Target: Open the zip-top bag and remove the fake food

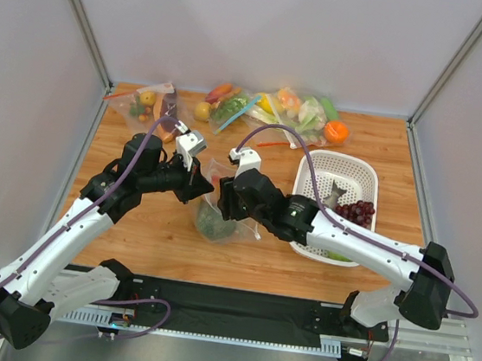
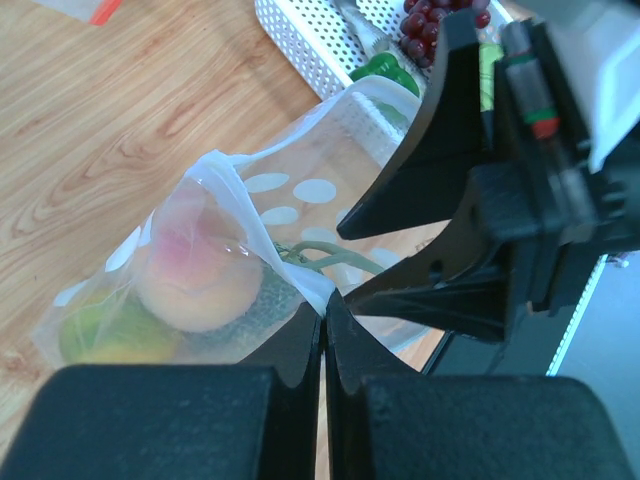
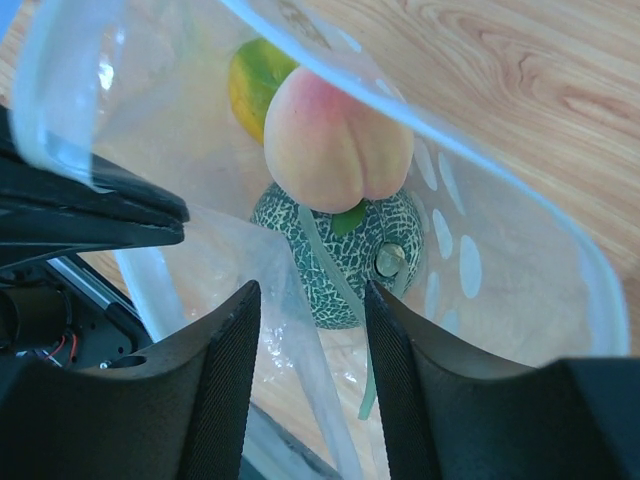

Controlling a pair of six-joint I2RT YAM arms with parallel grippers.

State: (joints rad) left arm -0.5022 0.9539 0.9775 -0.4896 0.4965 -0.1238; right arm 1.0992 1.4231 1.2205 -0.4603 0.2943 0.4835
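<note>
Wooden table [image 1: 132, 220], white walls [image 1: 259, 26] on three sides, both arms reaching into the middle.

zip-top bag [image 1: 210, 221] (the polka-dot one) sits at table centre between the two arms, near the left side of the white basket [image 1: 347, 168]. Its closed end is down on the wood. Its mouth is open and turned toward the right arm.

left gripper [image 2: 322, 325]: jaws pinched tight on the bag's rim. The film runs straight into the seam between the fingers.

right gripper [image 3: 308, 300]: jaws apart at roughly mid width, parked at the bag's mouth. A loose fold of film passes between its fingers [image 3: 225, 380], but they aren't clamping it. Nothing is held.

All three pieces are inside the bag:
- peach [image 3: 335, 140] is nearest the mouth, resting against the grey-green netted ball [image 3: 350, 250].
- yellow fruit [image 3: 255, 85] is behind the peach, toward the closed end.

The basket holds dark grapes [image 1: 358, 211] and a green pepper [image 2: 385, 70]. A heap of clear bags [image 1: 288, 112] full of other plastic produce runs along the back edge, well apart from the polka-dot bag.
</note>
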